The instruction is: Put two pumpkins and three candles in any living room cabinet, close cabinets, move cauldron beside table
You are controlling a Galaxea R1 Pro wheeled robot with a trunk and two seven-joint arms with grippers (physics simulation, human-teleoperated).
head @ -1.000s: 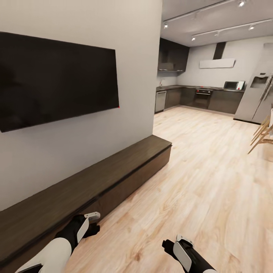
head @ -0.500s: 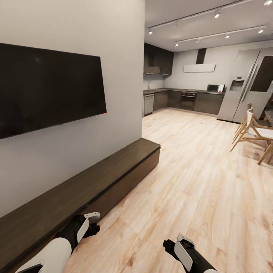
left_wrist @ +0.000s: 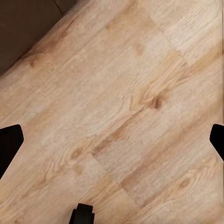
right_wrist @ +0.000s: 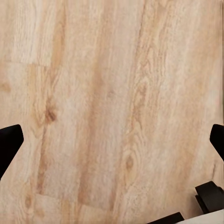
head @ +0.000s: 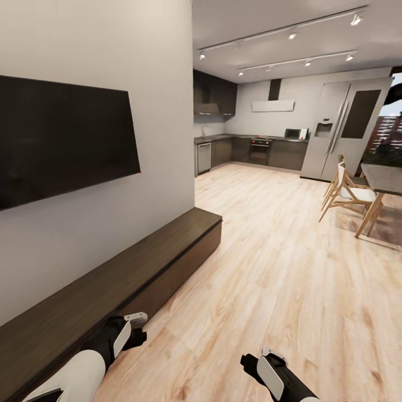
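We are in transit along the cabinet [head: 139,262], which runs low against the left wall with its fronts shut; no pumpkin or candle is in sight, so the next move calls for locating them. The left gripper [left_wrist: 112,140] and right gripper [right_wrist: 112,140] hang low over the floor [head: 290,268], fingers spread wide and empty.

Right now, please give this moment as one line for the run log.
phase: in transit | cabinet: drawers closed, along the wall at robot's left | left pincer: open, empty, over floor | right pincer: open, empty
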